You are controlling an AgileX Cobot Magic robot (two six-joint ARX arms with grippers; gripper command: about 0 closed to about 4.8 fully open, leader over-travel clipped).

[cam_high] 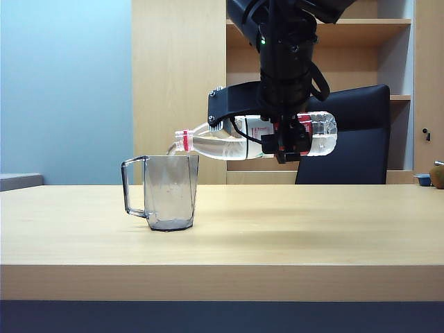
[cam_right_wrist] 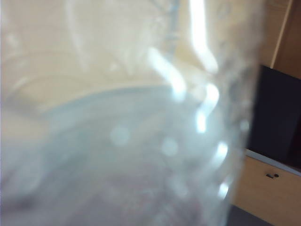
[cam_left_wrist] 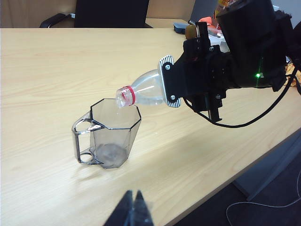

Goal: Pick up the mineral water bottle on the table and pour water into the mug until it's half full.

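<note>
The mineral water bottle [cam_high: 208, 146] [cam_high: 234, 133] lies level in the air, and my right gripper is shut on its body. Its open mouth with the red neck ring [cam_left_wrist: 126, 97] sits just above the rim of the mug [cam_high: 170, 191]. The grey-tinted mug [cam_left_wrist: 113, 134] stands on the table [cam_high: 312, 229] with its handle away from the bottle. A thin trickle of water [cam_high: 171, 148] seems to leave the mouth, and a little lies in the mug's bottom. The bottle [cam_right_wrist: 131, 141] fills the right wrist view as a blur. My left gripper [cam_left_wrist: 133, 197] hangs shut and empty near the table's front edge.
A black office chair [cam_high: 354, 146] stands behind the table, in front of wooden shelves [cam_high: 374, 28]. Small objects [cam_high: 433, 177] sit at the table's far right edge. A black cable [cam_left_wrist: 263, 117] loops off the right arm over the table.
</note>
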